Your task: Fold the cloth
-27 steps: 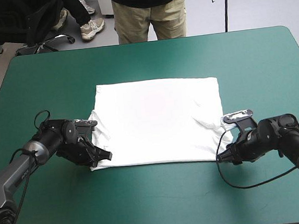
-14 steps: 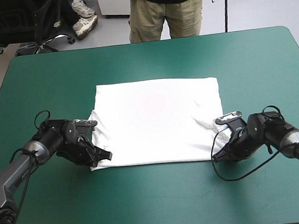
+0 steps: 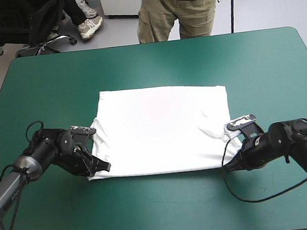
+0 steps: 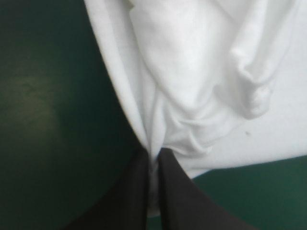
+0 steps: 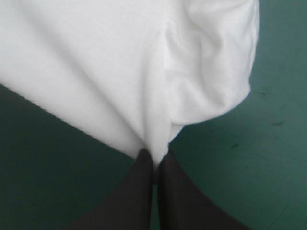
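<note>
The white T-shirt (image 3: 160, 128) lies spread flat in the middle of the teal-green table. My left gripper (image 3: 100, 168) sits at its near left corner, fingers all but shut with the cloth's edge pinched between them (image 4: 153, 165). My right gripper (image 3: 229, 163) holds the near right corner the same way, a fold of T-shirt (image 5: 158, 86) rising from between its black fingers (image 5: 139, 191). Both corners are bunched into small wrinkles at the grip.
Bare teal-green cover (image 3: 167, 210) runs along the near side of the table and on both flanks of the shirt. The far strip of table (image 3: 154, 61) beyond the shirt is also open.
Both grippers have drawn back toward the near edge, and the T-shirt has slid slightly nearer with them. The right gripper came in to the corner just before.
</note>
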